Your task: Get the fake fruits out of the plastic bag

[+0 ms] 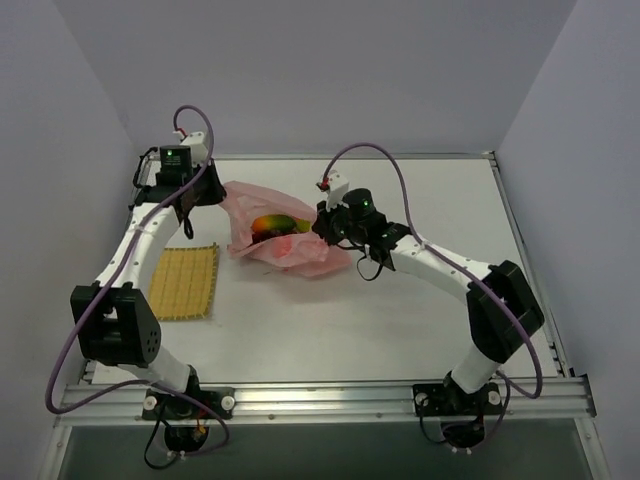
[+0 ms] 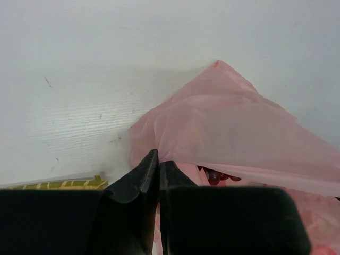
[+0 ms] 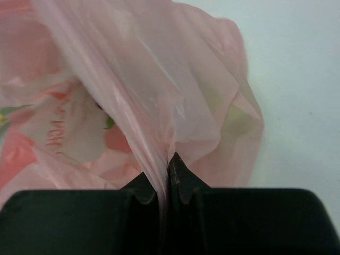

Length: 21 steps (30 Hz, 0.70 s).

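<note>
Standing by the table (image 1: 400, 320), I see the pink bag (image 1: 300, 258) lying crumpled on it, a little behind the middle and between the two arms. The left gripper (image 1: 203, 186) is at the far left corner of the bag, with its jaws pressed together. In the left wrist view a thin edge of the pink film runs into the tips, so it is pinching the bag there. The film rises from this place like a small tent. The right gripper (image 1: 326, 226) is at the right side of the bag and is also clenched. In its own camera a fold of film is squeezed between the two fingers and goes up from them in tight wrinkles. The fruits (image 1: 272, 226) are inside the bag. From above, a rounded shape shows in the middle of the pink plastic, green on one side and going to orange and red on the other. How many fruits are there I cannot tell. Under the lifted edge, the left wrist camera shows something small, round and dark red. The yellow mat (image 1: 183, 281) lies flat on the table to the left of the bag, near the left arm, and apart from the bag.
</note>
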Tool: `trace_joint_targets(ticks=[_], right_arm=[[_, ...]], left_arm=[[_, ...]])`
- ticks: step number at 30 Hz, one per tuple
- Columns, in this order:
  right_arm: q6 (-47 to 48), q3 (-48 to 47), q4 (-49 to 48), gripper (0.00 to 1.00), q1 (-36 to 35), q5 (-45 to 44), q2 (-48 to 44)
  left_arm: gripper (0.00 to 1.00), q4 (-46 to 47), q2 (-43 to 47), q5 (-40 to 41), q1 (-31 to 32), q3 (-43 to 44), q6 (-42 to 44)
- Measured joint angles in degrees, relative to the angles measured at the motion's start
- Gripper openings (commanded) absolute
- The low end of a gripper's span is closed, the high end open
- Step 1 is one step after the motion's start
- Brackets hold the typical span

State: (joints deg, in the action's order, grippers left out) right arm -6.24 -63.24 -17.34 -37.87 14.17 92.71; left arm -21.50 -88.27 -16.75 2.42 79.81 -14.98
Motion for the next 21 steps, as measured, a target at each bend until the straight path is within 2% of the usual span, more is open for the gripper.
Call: trace_joint_targets(ticks=[7,10,11,13,14,15,16,18,21], right_arm=[[0.1,-0.8,-3.1,0.05,2.5,-9.9,14.8],[0.2,-4.6,-3.6,0.16,4.2,-11.8,20.8],[0.3,-5.7,-3.8,0.31,4.9,-12.2,22.0],[0.1,-6.6,-3.9,0.54,6.0,-13.2,22.5],[0.1,-6.6,-3.8,0.71,6.4,-13.9,22.0],[-0.1,-6.6,-3.7,0.76,6.6,-14.6,21.4],[0.0,-6.6,-3.0,0.86,6.7,-15.3,20.6],[-0.2,-5.8,-1.3,0.91,6.6,-16.4,17.7],[-1.0,-3.6,2.6,0.92,5.0,-18.4,10.7]], left_arm=[[0.02,2.9,-8.9,1.2,2.5,0.1,-0.3],[0.02,3.5,-12.2,2.2,2.7,0.1,-0.9],[0.03,3.7,-12.9,2.5,2.8,0.1,-1.0],[0.02,4.1,-14.1,3.4,2.8,0.2,-1.3],[0.02,4.1,-14.9,3.9,2.8,0.9,-1.3],[0.02,4.1,-15.8,4.5,2.8,1.7,-1.3],[0.02,4.1,-16.8,5.0,2.8,2.9,-1.3],[0.02,4.3,-18.5,5.4,2.8,5.2,-1.4],[0.02,4.9,-19.6,5.4,3.0,7.0,-1.6]])
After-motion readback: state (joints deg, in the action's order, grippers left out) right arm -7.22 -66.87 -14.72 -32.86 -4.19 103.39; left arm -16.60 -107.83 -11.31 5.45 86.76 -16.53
